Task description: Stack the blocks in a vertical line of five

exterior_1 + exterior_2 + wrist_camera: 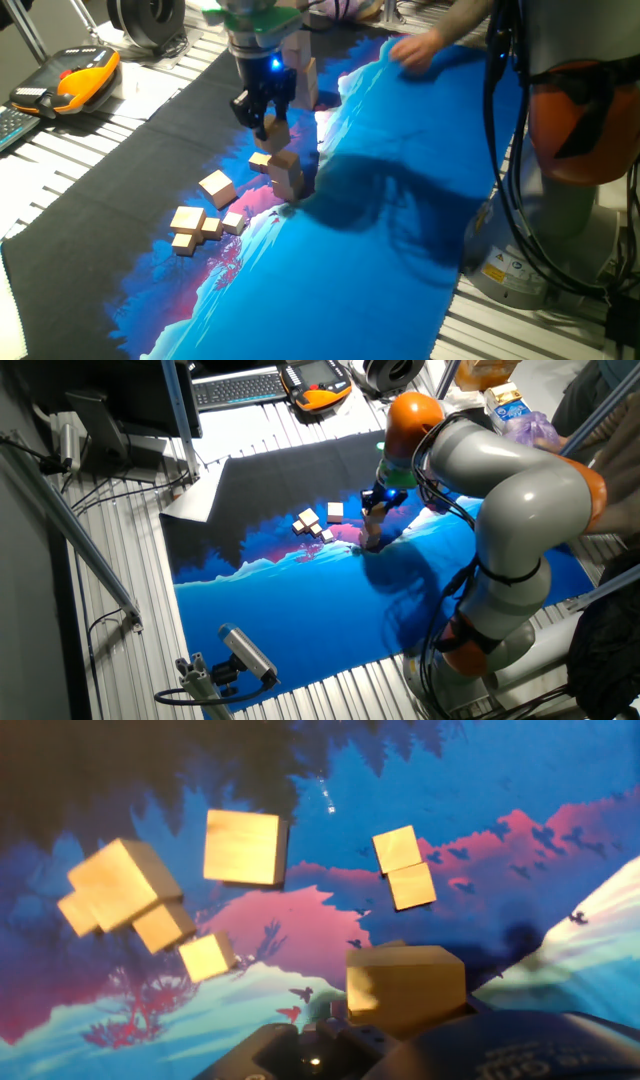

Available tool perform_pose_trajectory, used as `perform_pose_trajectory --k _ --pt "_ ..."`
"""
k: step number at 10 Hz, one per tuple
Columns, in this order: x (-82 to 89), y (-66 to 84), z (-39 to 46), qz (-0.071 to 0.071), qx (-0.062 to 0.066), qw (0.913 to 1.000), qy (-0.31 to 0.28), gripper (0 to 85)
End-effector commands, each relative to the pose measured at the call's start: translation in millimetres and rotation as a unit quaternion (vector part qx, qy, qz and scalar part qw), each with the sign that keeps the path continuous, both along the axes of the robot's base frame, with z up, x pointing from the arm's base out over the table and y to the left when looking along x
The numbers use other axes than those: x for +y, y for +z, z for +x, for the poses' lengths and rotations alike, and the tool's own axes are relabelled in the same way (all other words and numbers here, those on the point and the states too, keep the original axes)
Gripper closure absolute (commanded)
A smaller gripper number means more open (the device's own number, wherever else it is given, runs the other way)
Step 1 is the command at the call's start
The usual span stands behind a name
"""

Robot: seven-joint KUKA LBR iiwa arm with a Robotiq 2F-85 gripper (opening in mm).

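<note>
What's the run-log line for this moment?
gripper: shut on block | position: above stack | loose blocks: on mat, left of stack | stack: incomplete

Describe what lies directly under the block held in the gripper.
Under the held block stands a short stack of blocks on the mat. The gripper does not cover the gap.

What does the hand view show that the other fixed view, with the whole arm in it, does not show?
Only the hand view: a close look at the loose blocks' separate faces, such as the largest loose block, and the block at the end effector. Only the other fixed view: the grey arm, a keyboard, an orange pendant. Both share the blue mat and the loose blocks.
</note>
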State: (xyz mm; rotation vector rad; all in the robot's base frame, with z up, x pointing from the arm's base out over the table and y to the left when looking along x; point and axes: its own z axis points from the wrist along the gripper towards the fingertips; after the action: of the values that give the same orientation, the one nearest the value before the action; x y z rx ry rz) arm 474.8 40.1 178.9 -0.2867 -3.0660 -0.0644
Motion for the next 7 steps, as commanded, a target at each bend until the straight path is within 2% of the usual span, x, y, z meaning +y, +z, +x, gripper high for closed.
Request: perform_pose_trajectory --k 1,3,4,7 --pt "2.1 -0.9 -0.6 -0.004 0.000 0.9999 0.014 85.0" --pt "11.3 -6.4 -3.6 -0.018 0.000 0.9986 0.049 85.0" --pt "13.1 -9.0 -6.2 -0.035 -0.002 0.9972 0.066 85.0" --pt "7.4 -13.1 -11.7 -0.032 -0.003 0.9966 0.076 85.0"
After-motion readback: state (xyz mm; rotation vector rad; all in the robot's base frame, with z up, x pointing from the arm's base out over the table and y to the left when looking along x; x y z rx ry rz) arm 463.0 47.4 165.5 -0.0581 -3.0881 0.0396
